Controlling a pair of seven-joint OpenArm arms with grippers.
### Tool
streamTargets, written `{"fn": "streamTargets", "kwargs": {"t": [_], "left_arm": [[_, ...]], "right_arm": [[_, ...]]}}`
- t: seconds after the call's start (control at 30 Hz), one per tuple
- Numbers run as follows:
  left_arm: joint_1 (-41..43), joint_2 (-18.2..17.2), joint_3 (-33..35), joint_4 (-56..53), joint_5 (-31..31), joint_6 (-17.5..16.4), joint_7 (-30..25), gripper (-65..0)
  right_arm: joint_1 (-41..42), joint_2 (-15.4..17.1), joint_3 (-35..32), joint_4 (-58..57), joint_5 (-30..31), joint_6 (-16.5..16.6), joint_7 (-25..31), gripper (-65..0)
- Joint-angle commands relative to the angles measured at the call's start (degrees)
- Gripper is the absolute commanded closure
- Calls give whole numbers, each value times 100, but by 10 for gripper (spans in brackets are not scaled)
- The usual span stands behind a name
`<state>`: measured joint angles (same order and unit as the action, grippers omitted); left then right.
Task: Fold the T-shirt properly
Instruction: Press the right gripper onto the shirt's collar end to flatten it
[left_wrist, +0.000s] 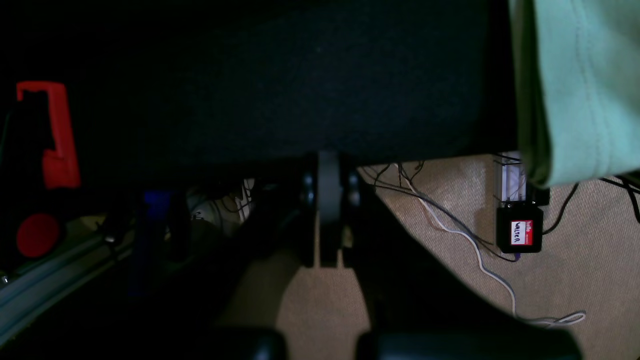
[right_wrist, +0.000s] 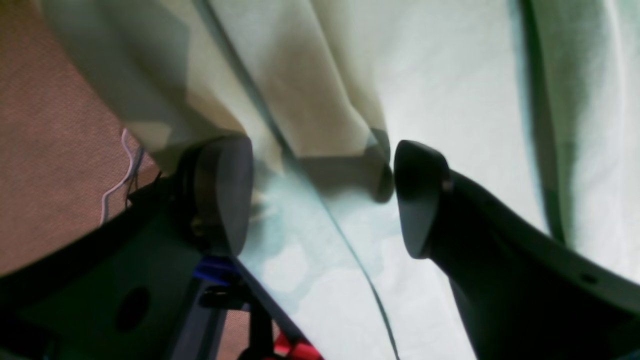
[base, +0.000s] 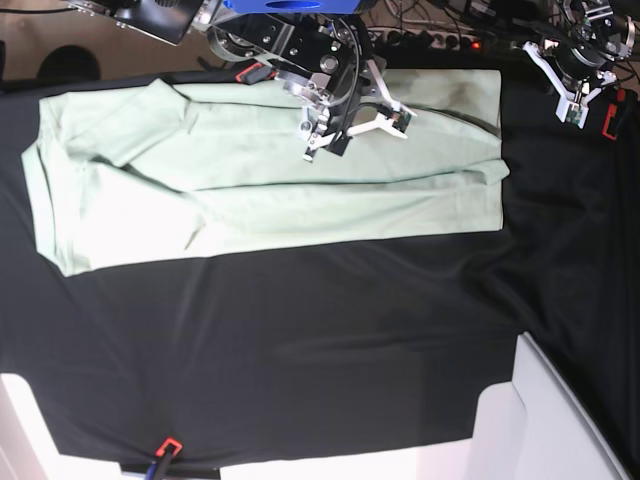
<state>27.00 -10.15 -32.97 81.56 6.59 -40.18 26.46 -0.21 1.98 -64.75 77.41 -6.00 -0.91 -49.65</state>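
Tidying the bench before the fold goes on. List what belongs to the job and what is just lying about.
Job:
T-shirt, lying flat
right gripper, jaws open over the shirt
left gripper, jaws shut, off to the side

Lying about:
black cloth under the shirt
red clamp at the cloth's edge
cables on the floor

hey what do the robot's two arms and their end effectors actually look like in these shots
In the base view both arms are black and silver metal, with a blue housing at the top of the one over the T-shirt. Their fingers look white there. Up close, the right end effector has dark, rounded, paddle-shaped fingers. The left end effector is dark with a grey centre strip.
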Motion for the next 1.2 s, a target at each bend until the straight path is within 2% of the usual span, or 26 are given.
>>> {"fn": "streamTargets", "kwargs": {"t": [0.0,0.17,0.37,1.03,1.17], "left_arm": [[38,-88,-39,68,-39,18,-66,0],[38,-88,-39,68,-39,18,-66,0],[29,-79,-39,68,-39,18,-66,0],[-103,-62,-30,68,-30,18,-57,0],[-103,-62,-30,68,-30,18,-57,0]], "right_arm": [[78,-35,0,79,-90,-10,-51,-408],[183,-26,0,290,-90,-10,-306,-408],[175,-18,458,317,-90,-10,-288,-408],[131,-35,466,466,-90,-10,-341,-406],[131,-26,458,932,-90,-10,-780,-406]]}}
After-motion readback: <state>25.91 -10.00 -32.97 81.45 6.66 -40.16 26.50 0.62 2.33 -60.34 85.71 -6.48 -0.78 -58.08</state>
